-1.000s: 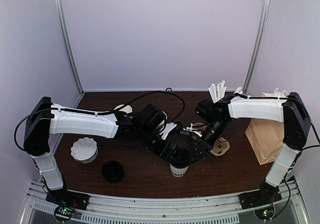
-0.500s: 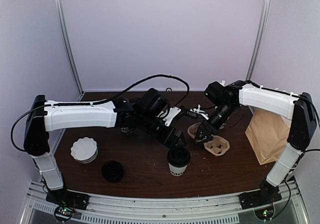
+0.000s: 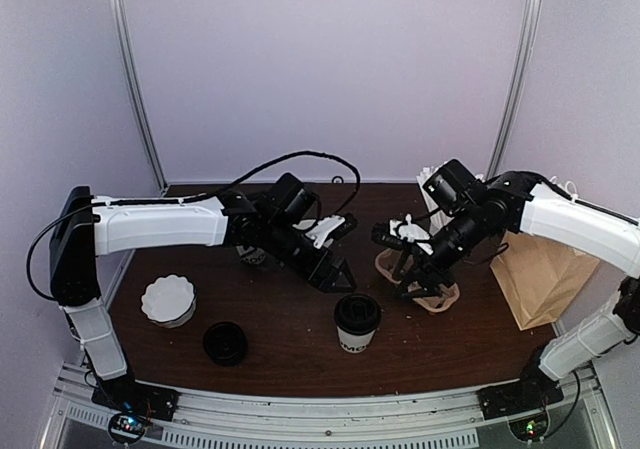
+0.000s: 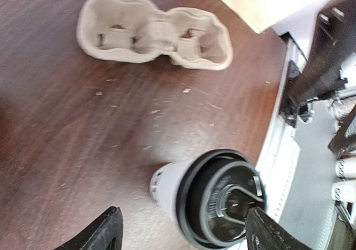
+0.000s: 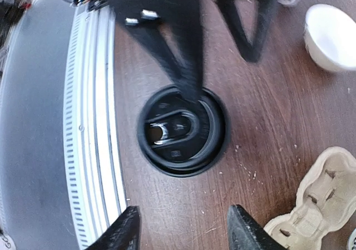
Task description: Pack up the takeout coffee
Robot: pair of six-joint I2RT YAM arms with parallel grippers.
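Lately the left claw [image 3: 336, 273] and right claw [image 3: 411, 283] had drawn back, apart and empty; the takeout coffee [image 3: 357, 322] stood lidded, still unpacked.

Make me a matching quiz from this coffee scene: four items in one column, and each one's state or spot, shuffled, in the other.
Items
1. takeout coffee
2. cup carrier
3. paper bag
4. loose black lid

States and spots
A. brown, standing at the far right
B. lying flat, front left
C. upright, lidded, front centre
D. pale pulp, both wells empty

Pairs: 1-C, 2-D, 3-A, 4-B
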